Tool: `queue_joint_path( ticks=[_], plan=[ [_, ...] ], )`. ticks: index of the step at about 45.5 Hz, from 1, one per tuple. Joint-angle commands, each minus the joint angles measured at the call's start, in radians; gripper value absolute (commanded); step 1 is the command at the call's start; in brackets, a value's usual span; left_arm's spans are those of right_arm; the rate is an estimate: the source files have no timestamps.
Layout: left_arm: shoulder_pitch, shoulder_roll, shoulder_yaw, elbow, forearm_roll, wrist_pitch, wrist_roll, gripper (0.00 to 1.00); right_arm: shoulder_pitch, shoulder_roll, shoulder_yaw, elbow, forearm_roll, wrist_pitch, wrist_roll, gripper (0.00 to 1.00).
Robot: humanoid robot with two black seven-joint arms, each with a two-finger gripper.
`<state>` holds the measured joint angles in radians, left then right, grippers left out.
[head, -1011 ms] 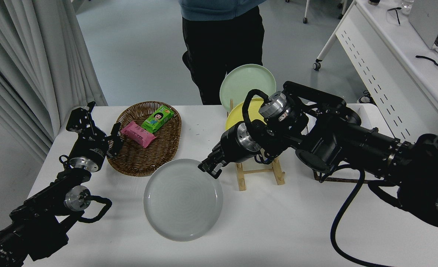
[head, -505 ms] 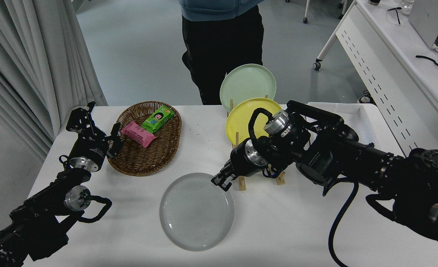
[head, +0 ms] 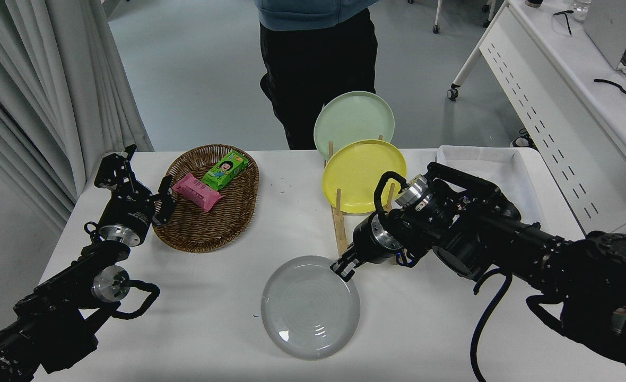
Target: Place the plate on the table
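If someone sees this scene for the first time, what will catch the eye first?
Probably the right gripper pinching the rim of the grey plate low over the white table. Behind it, a yellow plate and a green plate stand in a wooden rack.

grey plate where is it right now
In the head view the round light grey glossy plate is front-centre over the white table, its far-right rim at the right gripper.

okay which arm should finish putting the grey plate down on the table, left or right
Right. The right claw is already at the far right rim of the grey plate, apparently gripping it low over the table. The left claw is parked beside the basket, well away from the plate.
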<state>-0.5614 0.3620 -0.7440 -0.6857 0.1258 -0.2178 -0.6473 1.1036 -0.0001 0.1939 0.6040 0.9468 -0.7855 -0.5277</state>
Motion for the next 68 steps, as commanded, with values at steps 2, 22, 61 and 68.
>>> queue_joint_path(
  ticks=[2, 22, 61, 68],
  plan=[
    [0.0, 0.0, 0.0, 0.0, 0.0, 0.0, 0.0, 1.0, -0.01, 0.0, 0.006, -0.033, -0.008, 0.0, -0.001, 0.0],
    [0.0, 0.0, 0.0, 0.0, 0.0, 0.0, 0.0, 1.0, -0.024, 0.0, 0.006, -0.009, -0.002, 0.0, -0.002, 0.0],
    [0.0, 0.0, 0.0, 0.0, 0.0, 0.0, 0.0, 1.0, -0.037, 0.0, 0.006, 0.011, -0.007, 0.0, -0.001, 0.0],
    [0.0, 0.0, 0.0, 0.0, 0.0, 0.0, 0.0, 1.0, -0.037, 0.0, 0.006, 0.011, -0.008, 0.0, -0.001, 0.0]
  ],
)
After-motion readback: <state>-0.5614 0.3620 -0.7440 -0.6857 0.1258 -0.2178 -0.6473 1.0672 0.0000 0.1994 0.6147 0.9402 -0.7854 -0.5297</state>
